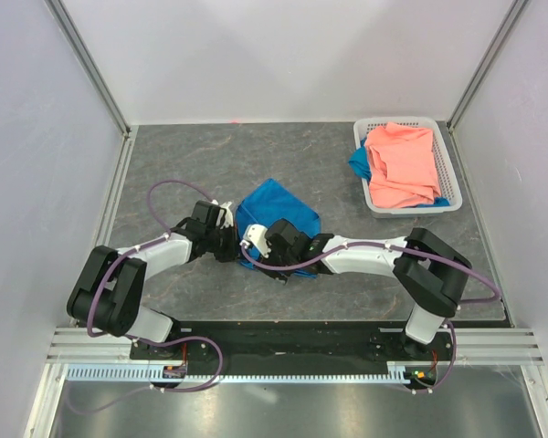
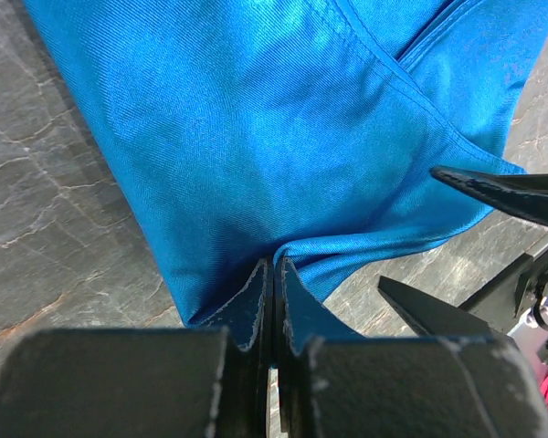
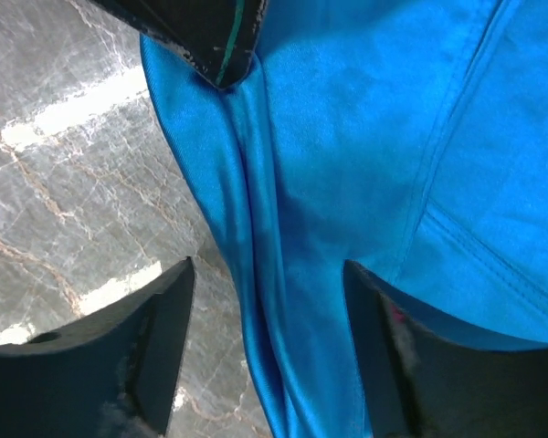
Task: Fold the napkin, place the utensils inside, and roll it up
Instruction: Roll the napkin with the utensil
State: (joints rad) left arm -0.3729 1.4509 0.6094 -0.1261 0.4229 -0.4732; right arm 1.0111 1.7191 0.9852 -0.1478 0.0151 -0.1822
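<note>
**Left wrist view.** The bright blue soft cloth napkin point(image 2: 256, 119) runs past the top and right edges. The bottom edge cuts off the left gripper point(image 2: 274, 266), and its closed pads hide the hem pinched between them. The right edge cuts the right gripper point(image 2: 409, 228) short.

**Right wrist view.** The napkin exceeds three edges, the finger bases leave at the bottom, and we cannot tell what lies under the folds.

**Top view.** Both grippers cover the napkin's near edge, and we find their fingertips too small to resolve. In the white slatted plastic basket point(image 1: 409, 209), a salmon-pink cloth point(image 1: 402, 166) hides all but a strip of a blue scrap point(image 1: 357, 164).
</note>
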